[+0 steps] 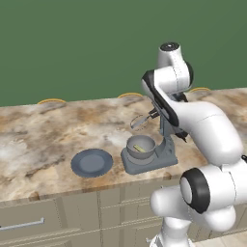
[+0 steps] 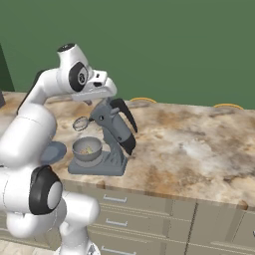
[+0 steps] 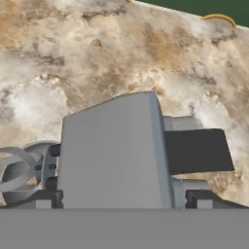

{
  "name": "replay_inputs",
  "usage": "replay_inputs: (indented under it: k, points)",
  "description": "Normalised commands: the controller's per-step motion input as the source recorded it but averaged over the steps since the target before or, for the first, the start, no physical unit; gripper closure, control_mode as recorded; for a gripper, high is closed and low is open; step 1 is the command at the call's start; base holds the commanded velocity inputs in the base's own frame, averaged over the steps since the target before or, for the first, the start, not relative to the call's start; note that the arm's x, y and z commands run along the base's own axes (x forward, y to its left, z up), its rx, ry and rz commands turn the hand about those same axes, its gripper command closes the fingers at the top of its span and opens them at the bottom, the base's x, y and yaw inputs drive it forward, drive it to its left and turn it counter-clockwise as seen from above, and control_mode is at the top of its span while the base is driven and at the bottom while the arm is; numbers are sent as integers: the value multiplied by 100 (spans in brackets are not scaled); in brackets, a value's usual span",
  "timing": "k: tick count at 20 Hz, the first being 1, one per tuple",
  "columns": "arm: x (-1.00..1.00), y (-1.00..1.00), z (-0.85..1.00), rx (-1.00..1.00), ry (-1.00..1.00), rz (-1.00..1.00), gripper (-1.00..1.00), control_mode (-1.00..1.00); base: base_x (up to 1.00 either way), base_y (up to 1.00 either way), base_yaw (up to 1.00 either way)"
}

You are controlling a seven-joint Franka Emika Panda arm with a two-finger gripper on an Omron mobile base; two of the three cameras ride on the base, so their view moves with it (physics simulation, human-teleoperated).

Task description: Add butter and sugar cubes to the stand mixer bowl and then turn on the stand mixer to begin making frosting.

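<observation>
Hand (image 2: 102, 94) sits just above the tilted mixer (image 2: 112, 132) head, jaws wide apart, gripping nothing. Bowl (image 1: 141, 147) sits on the mixer base on the bench (image 1: 43, 140); a yellow stick inside looks like the butter (image 1: 140, 148), pale bits beside it may be sugar, too small to tell. Plate (image 1: 91, 162) lies bare to the left. Likely step: pressing the head down. Come down slowly on the head, press square, avoid the whisk (image 1: 140, 122).

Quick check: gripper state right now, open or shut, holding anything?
Gripper: open, holding nothing, poised just above the mixer head.
</observation>
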Motion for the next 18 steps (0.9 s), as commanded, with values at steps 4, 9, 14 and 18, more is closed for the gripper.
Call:
replay_inputs:
  k: [4,9,14,18]
  points:
    - [25,0,-30,0,0,0,-100,-100,0,0,0]
    - [17,0,-40,0,1,0,-100,-100,0,0,0]
    - [2,9,-44,0,6,1,-100,-100,0,0,0]
    - [-3,29,-50,6,15,3,-100,-100,0,0,0]
